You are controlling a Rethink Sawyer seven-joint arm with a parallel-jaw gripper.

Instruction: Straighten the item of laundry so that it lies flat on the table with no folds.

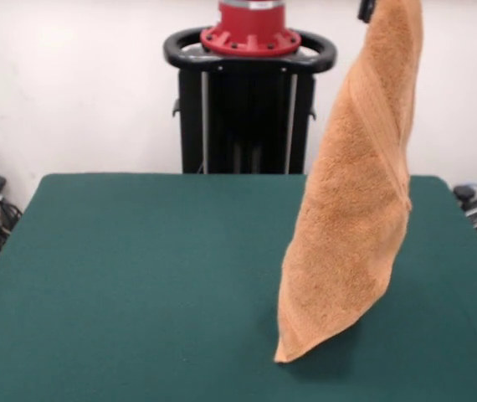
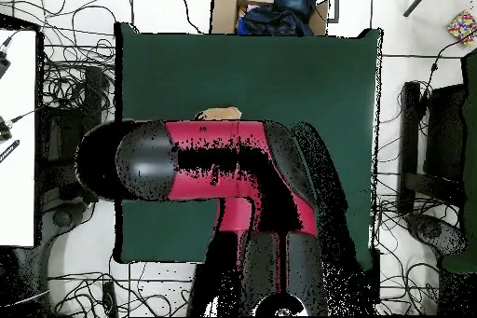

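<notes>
Towel (image 1: 360, 209) hangs in the air over the right part of the table (image 1: 121, 276) in the front view, held up from its top end, with only its lowest corner at or just above the green top; I cannot tell if it touches. It looks soft, limp and light: it droops in a long twisted column, doubled on itself, with a flat woven band slanting across the upper part. Terry cloth should not slip easily, and nothing about it is fragile. I judge a corner or the short edge the best place to hold it, so it can be laid down and dragged flat.

A dark bit of the gripper (image 1: 366, 8) shows at the top edge beside the towel; the jaws are hidden, so I cannot tell their state. From above, the red and black arm (image 2: 214, 160) reaches out across the table and covers all but a small piece of the towel
</notes>
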